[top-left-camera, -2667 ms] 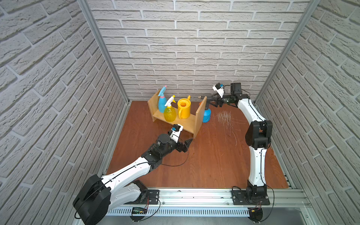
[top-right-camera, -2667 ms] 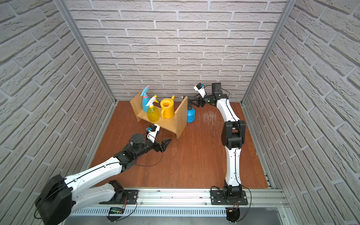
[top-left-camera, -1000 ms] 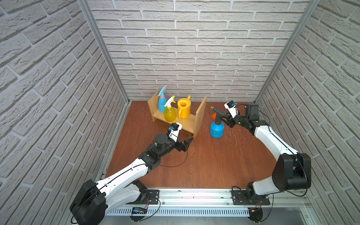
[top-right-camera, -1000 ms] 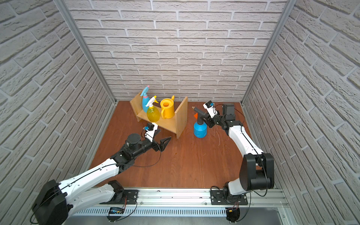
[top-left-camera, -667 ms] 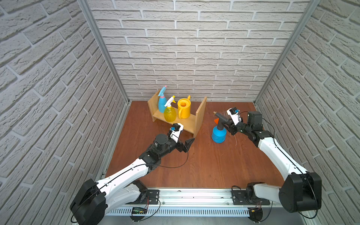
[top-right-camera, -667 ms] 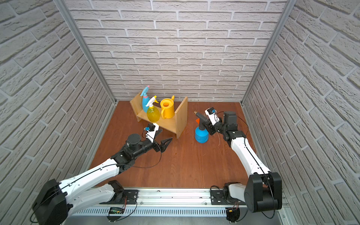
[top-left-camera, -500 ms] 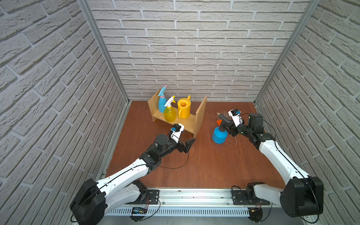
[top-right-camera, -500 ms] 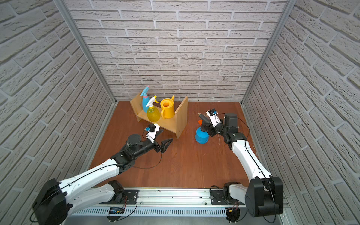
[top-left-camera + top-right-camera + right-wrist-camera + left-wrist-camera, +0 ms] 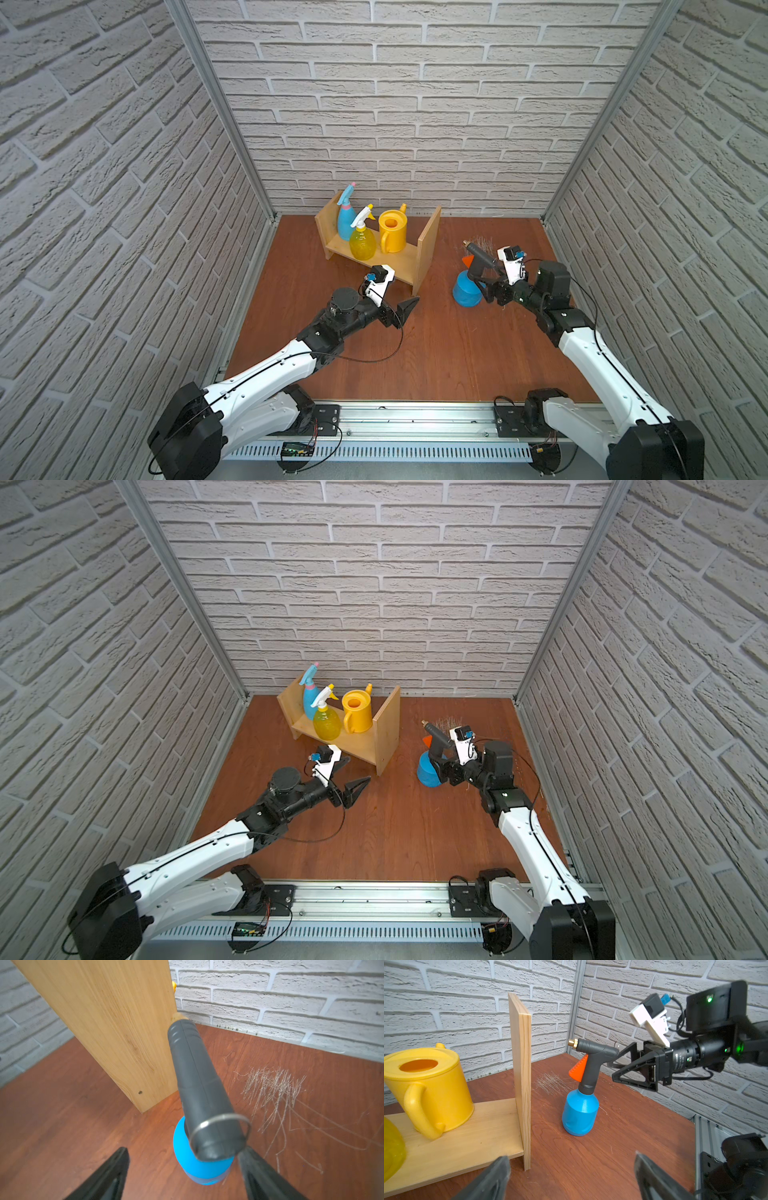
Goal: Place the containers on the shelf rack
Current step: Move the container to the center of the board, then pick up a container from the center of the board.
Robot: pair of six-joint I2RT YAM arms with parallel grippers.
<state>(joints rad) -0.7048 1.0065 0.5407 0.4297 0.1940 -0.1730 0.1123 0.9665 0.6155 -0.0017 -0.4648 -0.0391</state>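
Plainly, the shelf rack (image 9: 429, 243) at the table's (image 9: 374, 365) eleven o'clock carries the watering can (image 9: 392, 232), yellow spray bottle (image 9: 362, 246) and light-blue spray bottle (image 9: 345, 220). The blue pump sprayer (image 9: 466, 291) stands upright on the table at the rack's four o'clock. The right gripper (image 9: 484, 284) is released, jaws flanking the grey handle (image 9: 480, 253) and perhaps grazing it; the left gripper (image 9: 353, 773) gapes empty.

The shelf rack (image 9: 521, 1076) is pale, matt, grained wood. The bench (image 9: 415, 353) is reddish-brown wood, faintly shiny, scratched pale at far right. The pump sprayer (image 9: 580, 1113) has a smooth blue plastic body, matt grey handle and brass-coloured nozzle. The watering can (image 9: 436, 1088) is glossy yellow plastic.
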